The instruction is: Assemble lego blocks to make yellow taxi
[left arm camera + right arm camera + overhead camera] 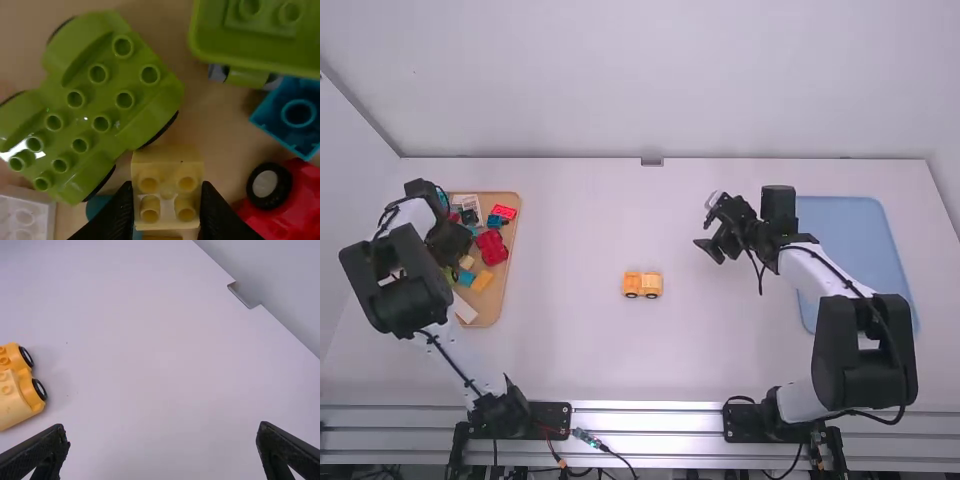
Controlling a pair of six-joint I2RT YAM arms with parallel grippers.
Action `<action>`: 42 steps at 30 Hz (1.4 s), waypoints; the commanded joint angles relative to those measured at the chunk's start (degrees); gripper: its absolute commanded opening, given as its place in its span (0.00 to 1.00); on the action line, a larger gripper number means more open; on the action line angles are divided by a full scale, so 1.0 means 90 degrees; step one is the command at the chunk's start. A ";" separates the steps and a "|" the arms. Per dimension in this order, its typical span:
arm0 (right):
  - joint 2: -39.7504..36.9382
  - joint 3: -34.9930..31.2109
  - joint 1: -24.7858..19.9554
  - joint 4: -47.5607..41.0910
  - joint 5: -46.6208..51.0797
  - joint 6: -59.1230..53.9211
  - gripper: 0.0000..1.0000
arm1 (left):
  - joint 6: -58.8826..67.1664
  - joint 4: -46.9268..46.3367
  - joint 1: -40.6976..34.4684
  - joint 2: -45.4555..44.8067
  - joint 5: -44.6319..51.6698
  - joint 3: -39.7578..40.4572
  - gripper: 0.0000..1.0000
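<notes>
Gripping: left gripper (450,243), jaws closed on pale yellow block (167,187), a side each, studs showing
Left arm: over wooden tray (498,300), left part of bench (570,350)
Right gripper (707,223): jaws open, spread wide, above bench, between car and blue tray
Yellow-orange car (642,284): near middle of bench, dark wheels, one end paler, studs up top
Green wheeled piece (100,100): in wooden tray, just beside gripped block
Green box-shaped piece (235,40): wooden tray, near a teal block (295,117)
Red wheeled piece (305,205): wooden tray, near gripped block
White block (25,215): wooden tray, near green wheeled piece
Blue tray (850,230): right part of bench, partly behind right arm
</notes>
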 commanded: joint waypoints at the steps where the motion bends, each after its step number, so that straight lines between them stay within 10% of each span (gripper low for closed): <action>1: -0.0060 -0.0060 0.0002 0.0002 -0.0058 0.0039 0.99 | 0.0027 -0.0158 0.0010 0.0053 -0.0107 0.0296 0.14; 11: -0.0060 -0.0060 0.0007 0.0053 -0.0066 0.0039 0.99 | 0.1950 -0.0658 -0.0155 0.0053 0.1238 0.0959 0.02; 21: -0.0060 -0.0060 0.0002 0.0214 -0.0090 0.0044 0.99 | 0.3755 -0.1467 -0.1656 0.0053 0.0395 0.1714 0.02; 33: -0.0060 -0.0060 0.0000 0.0337 -0.0221 0.0100 0.99 | 0.5960 -0.1409 -0.4274 0.0046 -0.0268 0.1316 0.02; 42: -0.0060 -0.0060 -0.0102 0.0660 -0.0221 0.0631 0.99 | 0.7669 -0.1605 -0.4658 -0.0093 0.1304 0.0740 0.02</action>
